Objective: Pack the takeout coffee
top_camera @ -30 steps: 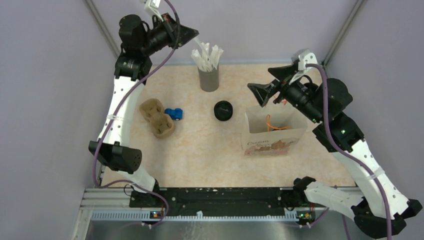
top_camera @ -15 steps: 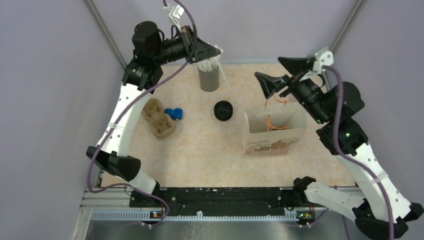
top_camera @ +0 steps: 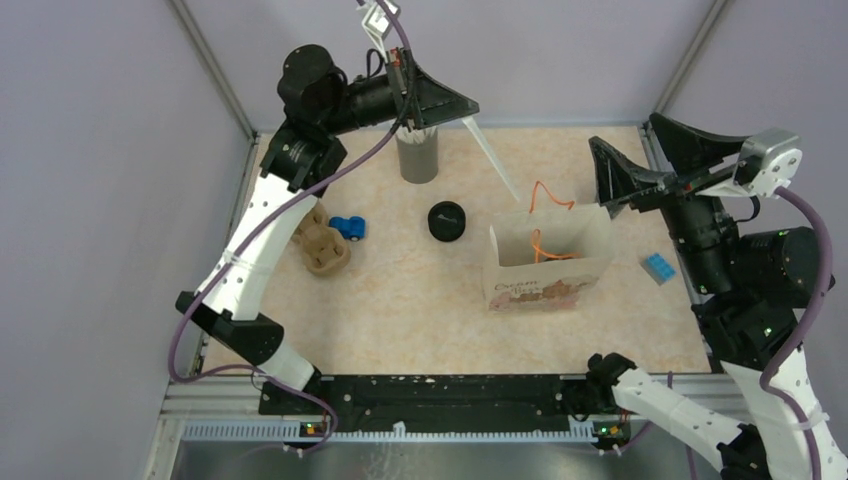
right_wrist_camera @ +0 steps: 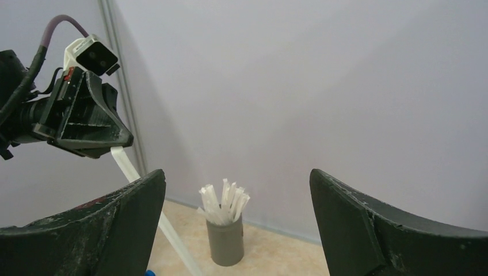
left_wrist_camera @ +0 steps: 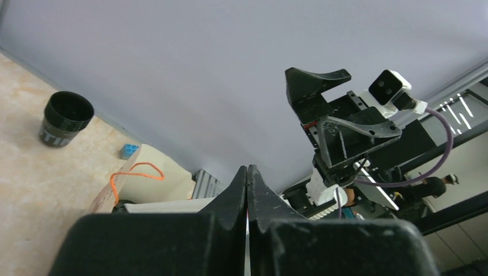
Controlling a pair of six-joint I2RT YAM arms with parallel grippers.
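The takeout coffee, a black cup with pale print, stands open-topped on the table between the straw holder and the bag; it also shows in the left wrist view. My left gripper is shut on a white wrapped straw that hangs slanting down towards the paper bag. In the right wrist view that gripper and its straw are at the left. My right gripper is open and empty, raised to the right of the bag. In its own view the right gripper frames the straw holder.
A grey straw holder with several white straws stands at the back. A cardboard cup carrier and a blue toy car lie at the left. A blue brick lies right of the bag. The bag has orange handles.
My left gripper has drawn a straw from the holder and swung right towards the bag. My right gripper has pulled back to the right and up, uncovering the blue brick.
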